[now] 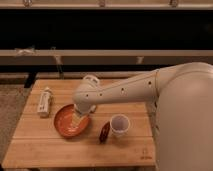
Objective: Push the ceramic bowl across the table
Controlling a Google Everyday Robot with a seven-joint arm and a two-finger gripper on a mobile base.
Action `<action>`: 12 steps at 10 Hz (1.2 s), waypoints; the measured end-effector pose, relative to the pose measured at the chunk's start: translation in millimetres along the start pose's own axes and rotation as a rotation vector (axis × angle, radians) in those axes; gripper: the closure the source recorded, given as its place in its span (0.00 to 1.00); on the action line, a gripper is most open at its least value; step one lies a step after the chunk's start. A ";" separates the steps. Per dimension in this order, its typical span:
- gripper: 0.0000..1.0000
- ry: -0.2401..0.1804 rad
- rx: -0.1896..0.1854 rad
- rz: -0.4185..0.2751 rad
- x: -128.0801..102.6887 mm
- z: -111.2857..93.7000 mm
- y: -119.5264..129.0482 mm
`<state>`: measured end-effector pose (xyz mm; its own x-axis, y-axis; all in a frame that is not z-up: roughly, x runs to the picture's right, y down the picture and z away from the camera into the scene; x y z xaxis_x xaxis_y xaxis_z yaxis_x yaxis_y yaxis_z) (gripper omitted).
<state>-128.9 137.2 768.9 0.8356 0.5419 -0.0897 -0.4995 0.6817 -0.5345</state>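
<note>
The ceramic bowl [67, 121] is wide, shallow and orange-red and sits on the left middle of the light wooden table [50, 150]. My white arm reaches in from the right, and my gripper [78, 119] points down toward the bowl, above its right inner side. The gripper's tip is above the bowl's rim.
A small white bottle [44, 102] lies left of the bowl near the table's left edge. A small dark red-brown object [104, 132] and a small white cup [120, 124] stand right of the bowl. A dark shelf unit runs behind the table.
</note>
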 end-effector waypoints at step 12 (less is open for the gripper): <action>0.44 0.087 -0.048 -0.094 -32.7 59.7 12.2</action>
<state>-175.9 157.2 815.5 0.8958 0.4307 -0.1094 -0.4088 0.7020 -0.5832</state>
